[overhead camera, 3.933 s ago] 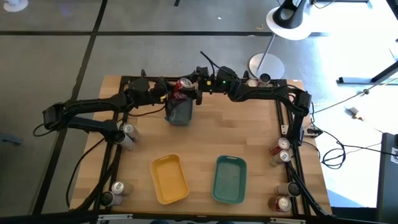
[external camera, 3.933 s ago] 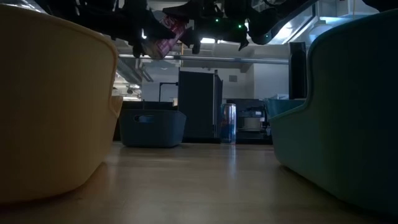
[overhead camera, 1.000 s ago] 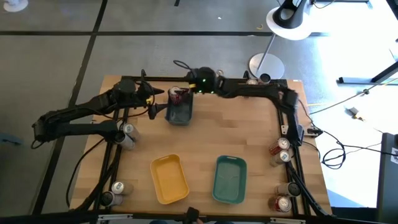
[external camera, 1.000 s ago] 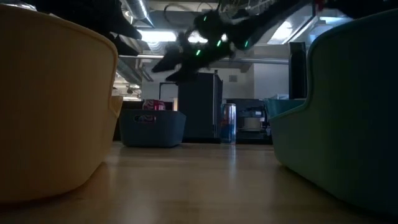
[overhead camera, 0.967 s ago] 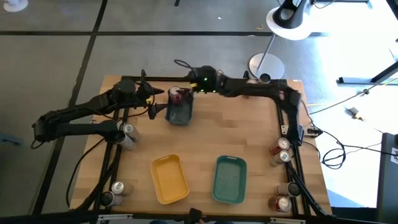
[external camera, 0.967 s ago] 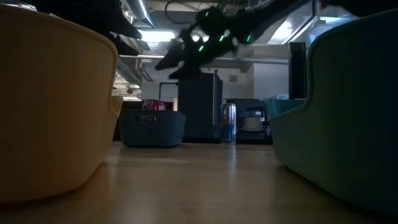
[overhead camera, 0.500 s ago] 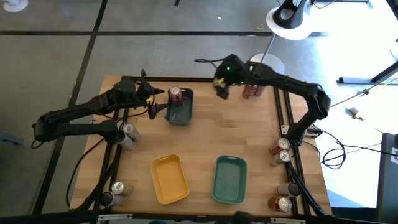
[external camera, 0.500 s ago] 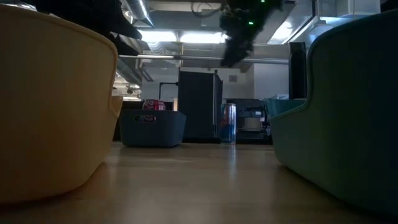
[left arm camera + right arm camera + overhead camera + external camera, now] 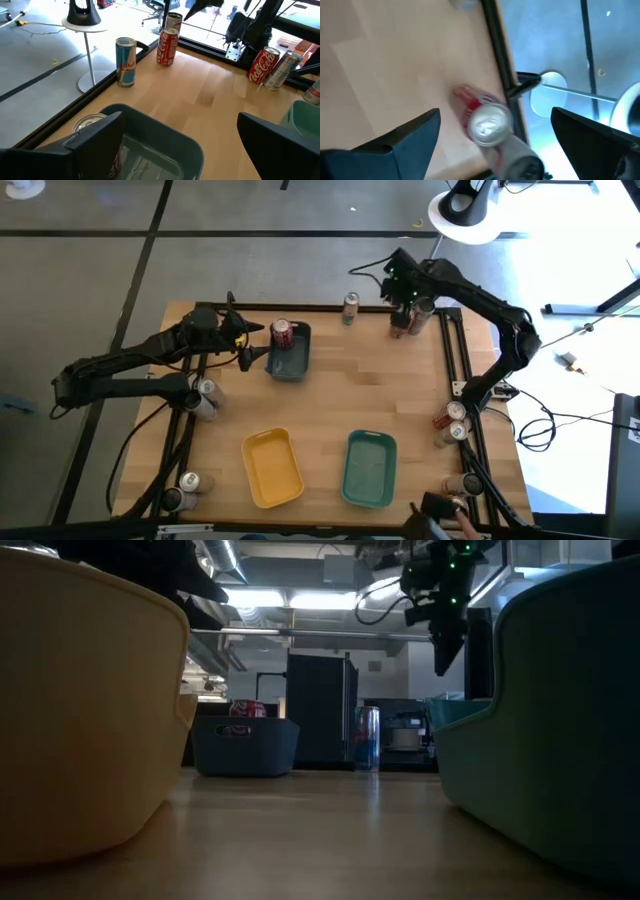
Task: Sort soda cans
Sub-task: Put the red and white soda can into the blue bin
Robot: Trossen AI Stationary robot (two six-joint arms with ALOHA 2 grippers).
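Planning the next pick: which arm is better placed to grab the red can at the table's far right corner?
The right: its open end effector hovers over that red can. The left end effector waits beside the dark blue tray.

The table (image 9: 330, 395) is pale wood with a light grain, edged by a black frame (image 9: 455, 370). Three trays sit on it: one yellow (image 9: 272, 468), one teal (image 9: 370, 468), one dark blue-grey (image 9: 293, 358). A can (image 9: 282, 332) in the dark tray is red with a silver top. At the far edge a slim can (image 9: 125, 62) is blue and silver with red lettering; near it a can (image 9: 167, 46) is red with white script. Another red can with white script (image 9: 262, 65) stands beside a silver-green one (image 9: 281, 71). Both arms are black, the right (image 9: 470, 295) showing small green lights. The floor (image 9: 90, 270) is grey with dark lines.
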